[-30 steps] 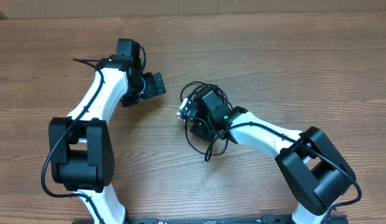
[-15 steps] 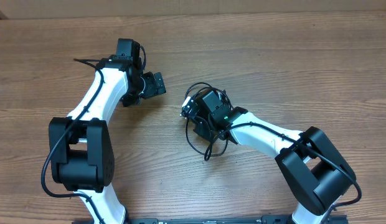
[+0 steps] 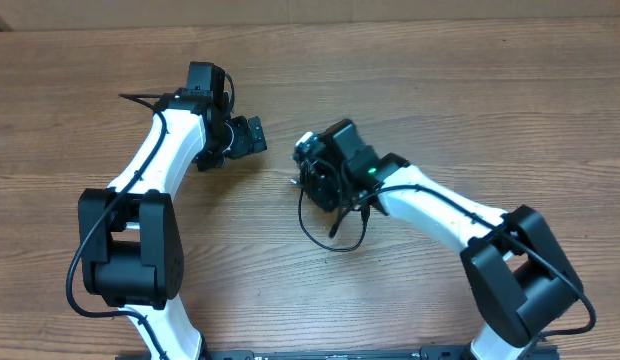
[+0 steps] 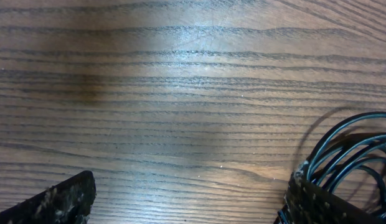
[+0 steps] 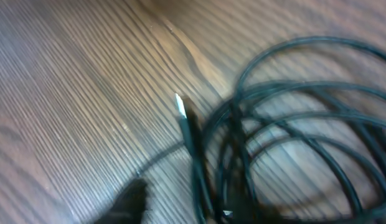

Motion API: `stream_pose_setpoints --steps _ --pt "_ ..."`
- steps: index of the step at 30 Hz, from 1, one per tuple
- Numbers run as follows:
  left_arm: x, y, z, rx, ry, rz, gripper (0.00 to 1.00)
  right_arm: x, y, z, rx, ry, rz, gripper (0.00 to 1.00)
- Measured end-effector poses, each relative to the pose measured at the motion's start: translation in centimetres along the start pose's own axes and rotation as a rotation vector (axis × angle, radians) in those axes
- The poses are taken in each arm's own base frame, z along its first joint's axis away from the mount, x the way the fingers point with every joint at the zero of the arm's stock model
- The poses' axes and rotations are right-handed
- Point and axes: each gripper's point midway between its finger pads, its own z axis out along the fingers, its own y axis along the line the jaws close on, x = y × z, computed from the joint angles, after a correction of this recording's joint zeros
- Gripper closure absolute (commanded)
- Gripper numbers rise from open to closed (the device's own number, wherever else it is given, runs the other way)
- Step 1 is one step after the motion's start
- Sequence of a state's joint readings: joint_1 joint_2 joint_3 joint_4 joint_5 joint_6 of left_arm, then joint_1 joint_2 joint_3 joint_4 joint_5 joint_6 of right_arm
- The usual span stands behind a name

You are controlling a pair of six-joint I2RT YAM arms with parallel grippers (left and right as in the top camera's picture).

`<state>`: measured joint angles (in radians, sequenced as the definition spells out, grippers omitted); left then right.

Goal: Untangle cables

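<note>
Cables [image 3: 325,195]: thin black round cords, glossy, bunched in overlapping loops near table centre, directly under the right gripper [image 3: 312,165]. One loose loop hangs out of the bunch toward 6 o'clock and curls back up; the rest is packed tight. From the left gripper [image 3: 242,137] the bunch sits at about 4 o'clock, near but apart, bare wood between.

Right wrist view, blurred: cables [image 5: 233,115] fill the 3 o'clock half as stacked arcs crossing each other. One plug [image 5: 188,127] pokes out toward 11 o'clock from the crossing: slim black barrel, short bright metal tip. Dark smear at the 7 o'clock edge, too blurred to name. Right gripper is low over the bunch. Its jaws are hidden by its own body from overhead and unclear in the wrist view, but they are about a third open; can't tell whether they have any cord.

Left gripper [image 4: 193,190]: jaws spread wide, nothing between them but bare wood. Finger pads [image 4: 56,202] black, rough, flecked pale. Cables [image 4: 342,149] show at 4 o'clock of that view, several curved strands side by side meeting the right-hand pad; touching or passing behind it, can't tell.

Table [image 3: 440,90]: brown wood grain, matte, long straight grain lines. Left arm [image 3: 160,160] and right arm [image 3: 440,210]: white shells, black joints. Green light [image 3: 373,172] lit on the right arm near the wrist.
</note>
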<state>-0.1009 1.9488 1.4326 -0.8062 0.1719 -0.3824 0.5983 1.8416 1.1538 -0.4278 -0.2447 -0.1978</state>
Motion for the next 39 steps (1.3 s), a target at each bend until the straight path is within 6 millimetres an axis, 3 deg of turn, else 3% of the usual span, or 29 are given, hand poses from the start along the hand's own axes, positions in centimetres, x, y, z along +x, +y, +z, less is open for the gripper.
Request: stream_pose_setpoints --steps 6,19,23,24,27,29,39 --pt "0.0 0.0 0.0 0.000 0.000 0.001 0.00 1.6 -1.9 -0.7 -0.014 0.045 0.074 0.26" --pt "-0.1 0.0 0.0 0.001 -0.003 0.001 0.00 2.1 0.1 1.1 0.087 0.086 -0.124 0.28" --pt "-0.1 0.0 0.0 0.001 -0.003 0.001 0.00 3.2 -0.5 3.0 0.115 0.123 -0.155 0.50" --pt "-0.1 0.0 0.0 0.001 -0.003 0.001 0.00 3.4 -0.8 3.5 0.123 0.130 -0.157 0.62" --pt "-0.1 0.0 0.0 0.001 -0.003 0.001 0.00 3.3 -0.8 3.7 0.121 0.130 -0.154 0.87" --pt "-0.1 -0.1 0.0 0.006 -0.002 0.002 0.01 3.4 -0.8 3.7 0.117 0.134 -0.155 0.96" --pt "0.2 -1.6 -0.1 0.090 0.016 0.080 0.09 3.7 -0.8 2.5 0.130 0.202 -0.043 0.96"
